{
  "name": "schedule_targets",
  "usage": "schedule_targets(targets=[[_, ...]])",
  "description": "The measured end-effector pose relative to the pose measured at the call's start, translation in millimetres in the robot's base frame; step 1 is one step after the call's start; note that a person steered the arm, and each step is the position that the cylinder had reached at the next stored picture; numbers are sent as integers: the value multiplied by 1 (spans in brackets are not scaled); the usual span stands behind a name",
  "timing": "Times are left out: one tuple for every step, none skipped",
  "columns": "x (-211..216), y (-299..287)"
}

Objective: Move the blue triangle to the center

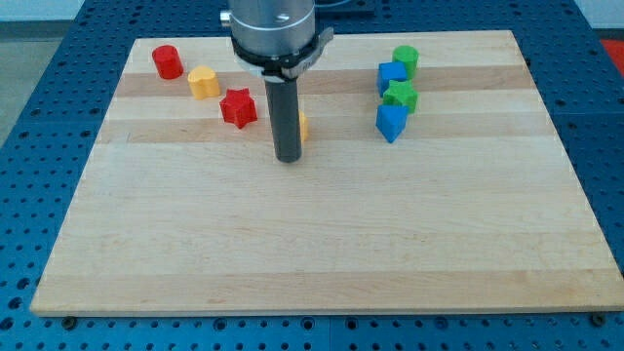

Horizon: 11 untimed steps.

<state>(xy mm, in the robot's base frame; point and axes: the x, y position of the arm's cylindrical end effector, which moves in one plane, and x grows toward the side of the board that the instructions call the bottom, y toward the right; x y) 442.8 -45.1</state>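
The blue triangle [390,122] lies on the wooden board [322,244] at the upper right, at the bottom of a cluster of blocks. My tip [290,158] rests on the board left of it, well apart, near the upper middle. A yellow block [302,126] is mostly hidden right behind the rod. Above the blue triangle sit a green star [401,96], a blue cube [391,75] and a green cylinder [406,59].
A red star [237,107] lies left of the rod. A yellow heart [203,82] and a red cylinder [167,61] sit further to the upper left. The board lies on a blue perforated table [39,195].
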Motion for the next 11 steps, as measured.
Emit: schedule_targets(targets=[[26, 28], [25, 105], [7, 200], [-53, 247], [-70, 232], [-70, 177], [-69, 155], [-78, 158], [-72, 136], [-40, 110], [-35, 122]])
